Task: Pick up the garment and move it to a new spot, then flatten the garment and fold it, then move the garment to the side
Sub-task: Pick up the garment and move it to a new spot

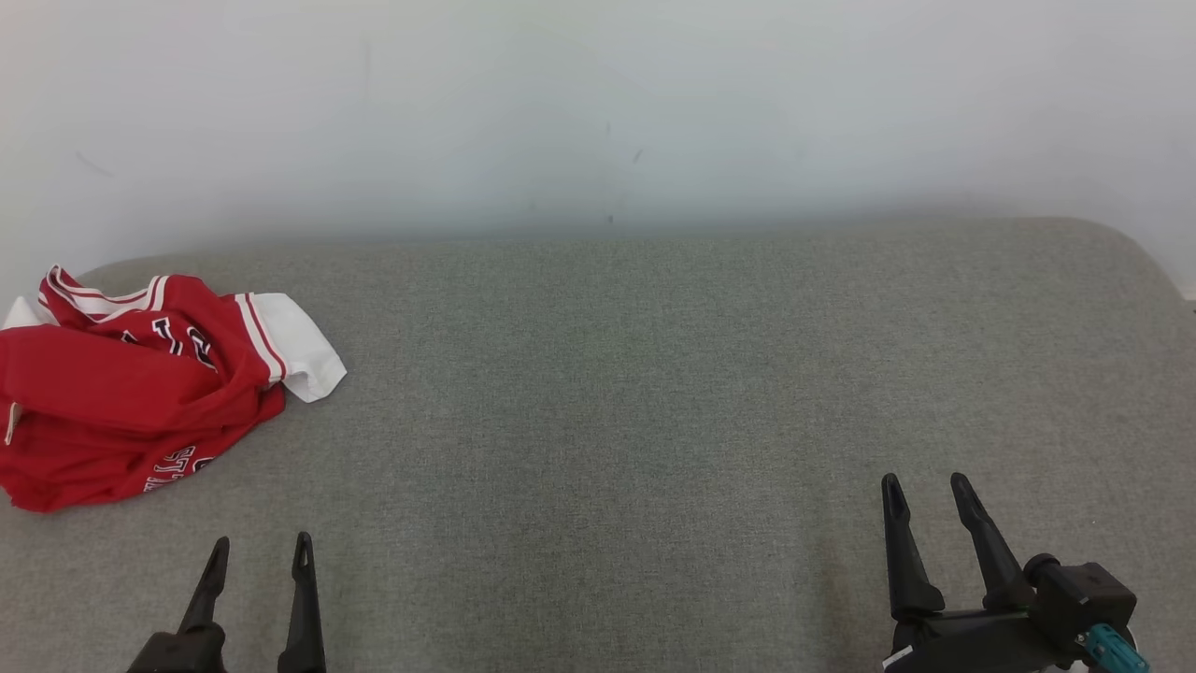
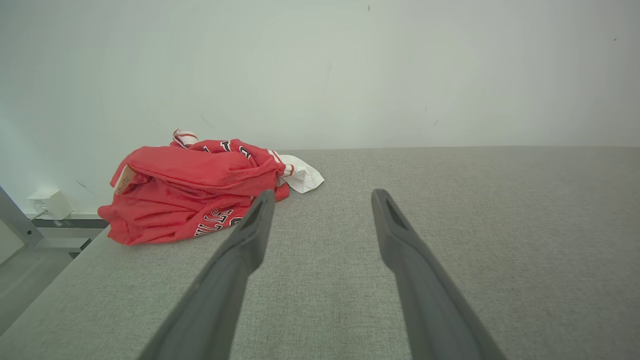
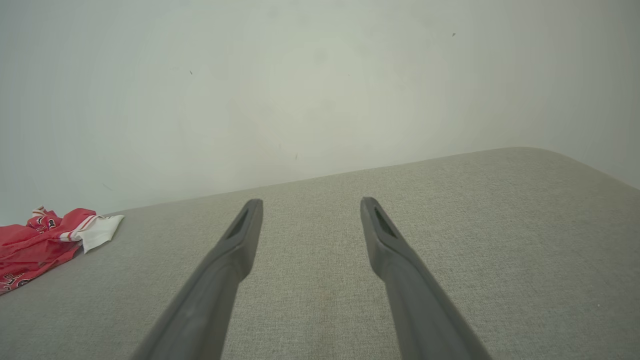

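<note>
Cloth garment (image 1: 121,393), matt woven surface (image 1: 654,393)

The red garment (image 2: 175,200) carries black, white-edged lettering (image 2: 215,223). Only "LLS" reads clearly; folds hide the rest.

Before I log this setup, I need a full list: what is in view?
garment: one, red with white trim and dark lettering, crumpled at the far left of the padded surface
padded surface: one, grey fabric, across the foreground
wall: one, pale, behind the surface
small box: one, white, on a ledge past the surface's left edge
left gripper: one, dark, open, lower left, apart from the garment
right gripper: one, dark, open, lower right above bare fabric
</note>
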Available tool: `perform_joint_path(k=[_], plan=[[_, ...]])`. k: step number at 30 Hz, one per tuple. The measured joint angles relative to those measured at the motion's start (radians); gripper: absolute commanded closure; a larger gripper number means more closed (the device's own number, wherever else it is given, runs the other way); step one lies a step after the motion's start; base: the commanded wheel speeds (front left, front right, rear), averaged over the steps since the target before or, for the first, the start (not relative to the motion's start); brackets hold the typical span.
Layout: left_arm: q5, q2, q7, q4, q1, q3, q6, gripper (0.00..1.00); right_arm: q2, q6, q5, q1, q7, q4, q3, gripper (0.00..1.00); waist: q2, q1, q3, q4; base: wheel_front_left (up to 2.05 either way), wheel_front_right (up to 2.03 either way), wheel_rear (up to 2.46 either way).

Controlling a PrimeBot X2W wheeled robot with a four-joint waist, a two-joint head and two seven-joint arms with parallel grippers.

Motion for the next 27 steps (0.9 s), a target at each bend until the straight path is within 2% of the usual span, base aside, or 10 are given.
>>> perform_joint_path(k=[14, 27], plan=[[-0.008, 0.004, 0.002, -0.002, 0.004, -0.015, 0.005, 0.0, 0.0, 0.0, -0.001, 0.007, 0.002, 0.0, -0.003, 0.0, 0.0, 0.0, 0.001, 0.014, 0.0, 0.0, 0.0], [-0.02, 0.022, 0.01, 0.006, -0.004, -0.018, 0.006, 0.0, 0.0, 0.0, 0.017, 0.015, -0.003, 0.015, 0.006, 0.0, 0.0, 0.0, -0.007, 0.121, 0.0, 0.0, 0.0]])
